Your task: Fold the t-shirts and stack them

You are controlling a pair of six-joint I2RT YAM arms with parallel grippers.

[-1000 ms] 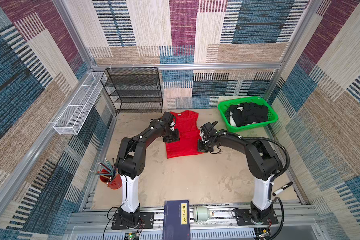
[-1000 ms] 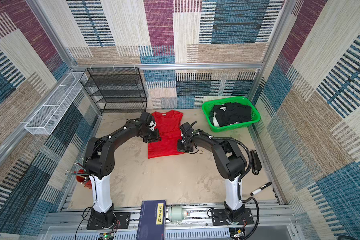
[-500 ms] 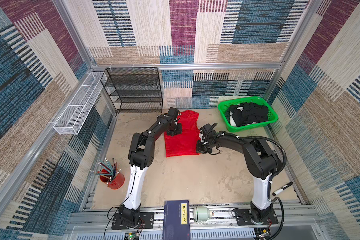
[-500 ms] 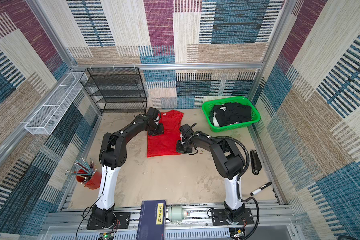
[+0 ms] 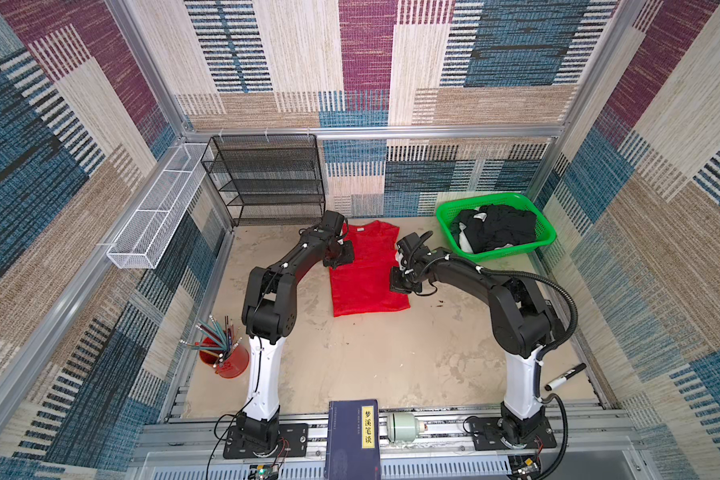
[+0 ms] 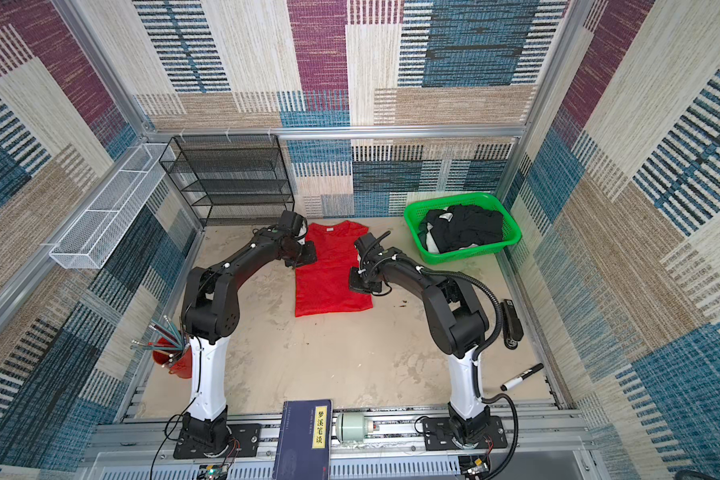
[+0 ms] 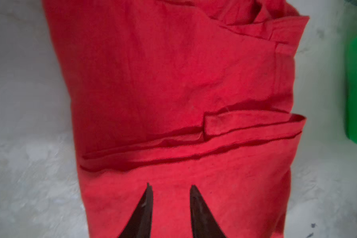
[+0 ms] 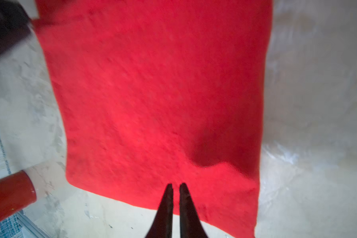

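The red t-shirt (image 5: 368,274) (image 6: 329,278) lies flat on the sandy table, its sides folded in to a long strip with the collar at the back. The left gripper (image 5: 344,259) (image 7: 170,186) hangs over the shirt's left edge near the shoulder. Its fingers stand apart, with only red cloth (image 7: 173,82) beneath them. At the shirt's right edge the right gripper (image 5: 398,284) (image 8: 174,185) is lower down, shut, its tips over the cloth (image 8: 153,92) with nothing seen pinched. The black t-shirts (image 5: 495,228) (image 6: 462,232) are heaped in the green basket (image 5: 491,198).
A black mesh shelf (image 5: 267,178) stands at the back left. A white wire tray (image 5: 154,220) hangs on the left wall. A red pencil cup (image 5: 225,361) is at front left, a blue book (image 5: 352,436) at the front edge, a marker (image 5: 564,376) and a stapler (image 6: 512,324) at right.
The left gripper has shifted a little toward the back along the shirt's left edge, and its elbow has swung inward. The right gripper has hardly moved.
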